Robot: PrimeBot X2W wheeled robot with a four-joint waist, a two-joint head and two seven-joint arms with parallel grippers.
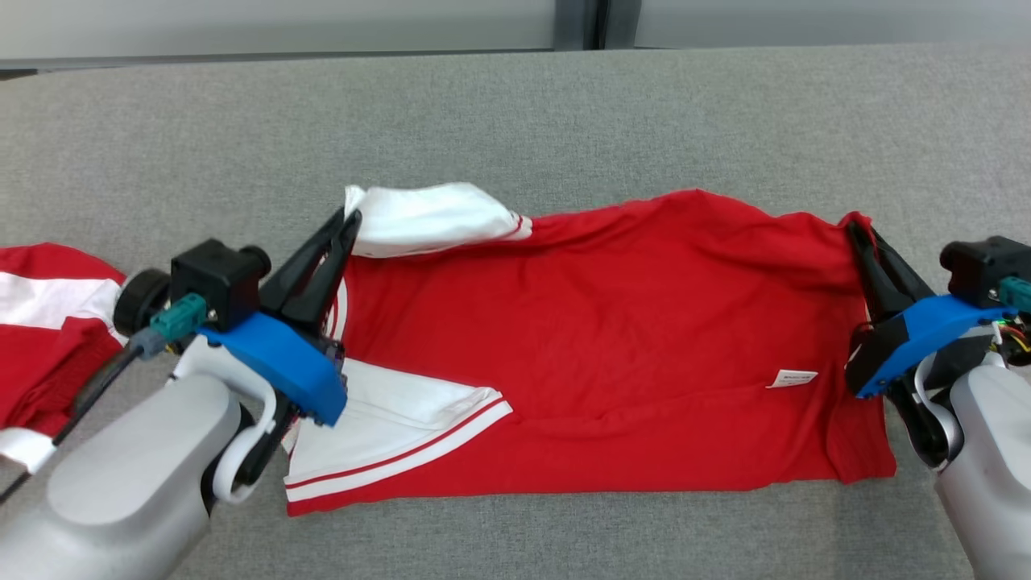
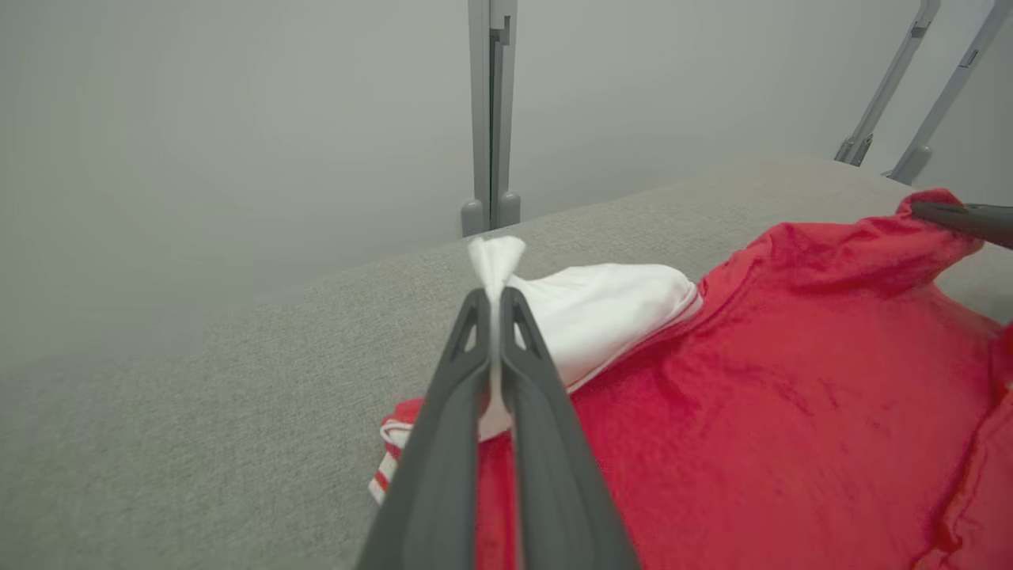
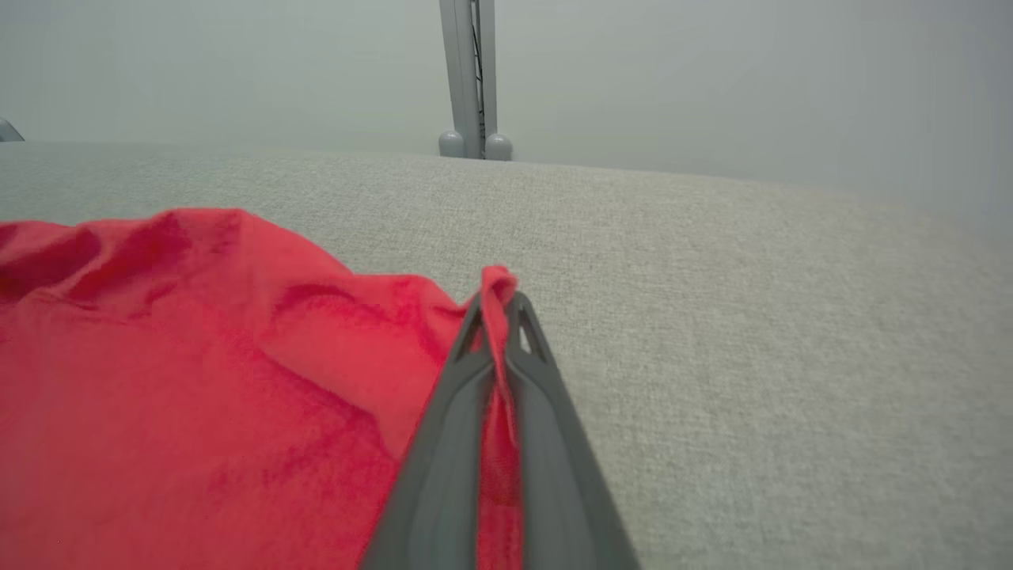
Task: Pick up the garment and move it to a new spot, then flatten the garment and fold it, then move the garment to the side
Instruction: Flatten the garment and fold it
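Now my left pincer (image 1: 349, 219) is pinched tight on the white sleeve (image 1: 427, 216), my right pincer (image 1: 854, 231) on the opposite red edge, so the garment (image 1: 604, 322) lies stretched on the counter (image 1: 515, 113), ready, I judge, for folding.

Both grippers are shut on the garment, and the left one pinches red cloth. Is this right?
Not quite. The left gripper pinches white cloth of the garment, as the left wrist view shows. Both grippers are shut on it; the right gripper holds red cloth.
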